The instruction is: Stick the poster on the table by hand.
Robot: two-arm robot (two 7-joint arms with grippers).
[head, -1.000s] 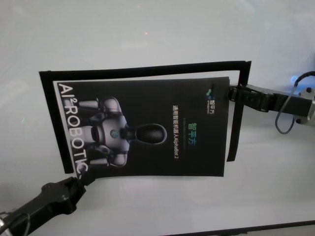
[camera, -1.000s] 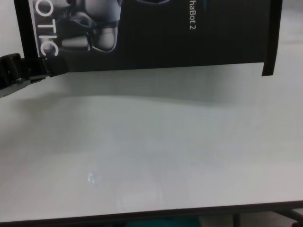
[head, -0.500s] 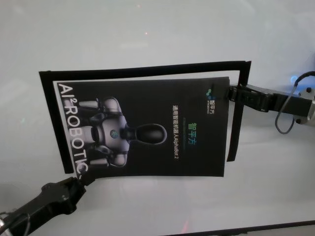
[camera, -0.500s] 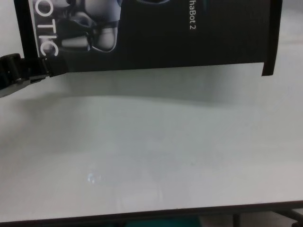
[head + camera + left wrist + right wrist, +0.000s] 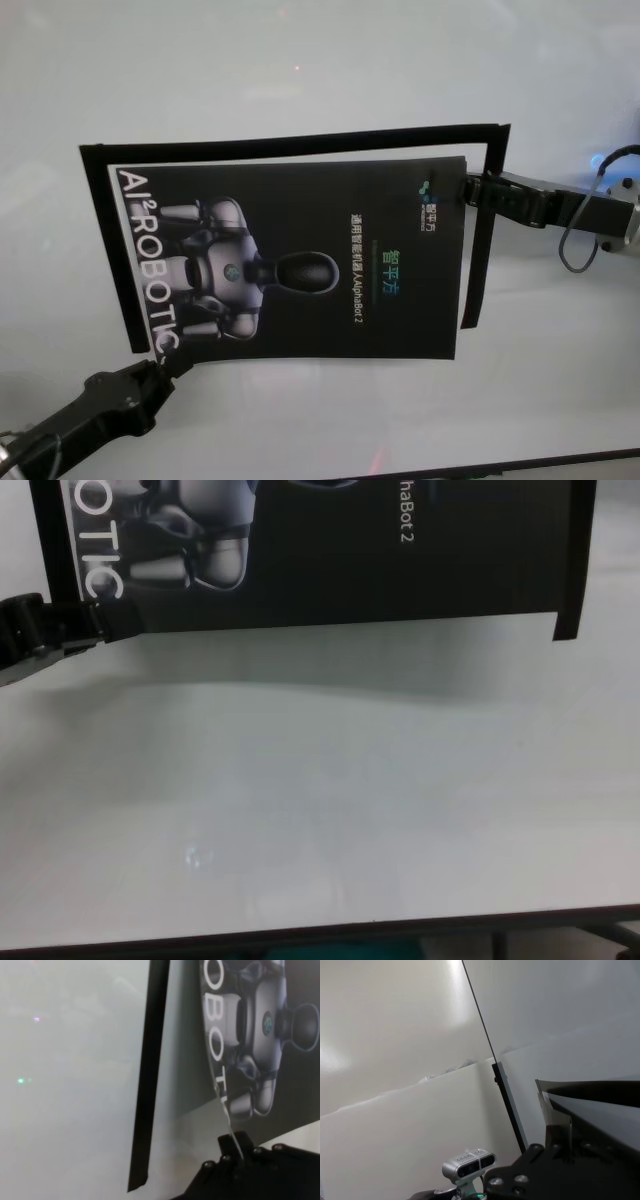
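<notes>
The poster (image 5: 300,260) is a black glossy sheet with a grey-white robot picture and white lettering. It is held stretched just above the white table (image 5: 300,60) and casts a soft shadow in the chest view. My left gripper (image 5: 172,362) is shut on its near left corner, beside the letters "OTIC" (image 5: 95,575). In the left wrist view the left gripper (image 5: 239,1146) pinches the curled poster (image 5: 260,1025) edge. My right gripper (image 5: 466,188) is shut on the far right edge. The right wrist view shows the right gripper (image 5: 563,1127) clamping the poster (image 5: 600,1092).
Narrow black strips lie on the table around the poster: one along the far side (image 5: 300,142), one on the right (image 5: 484,230), one on the left (image 5: 150,1075). The table's dark front edge (image 5: 300,940) runs near me. A grey camera head (image 5: 469,1164) shows behind the right gripper.
</notes>
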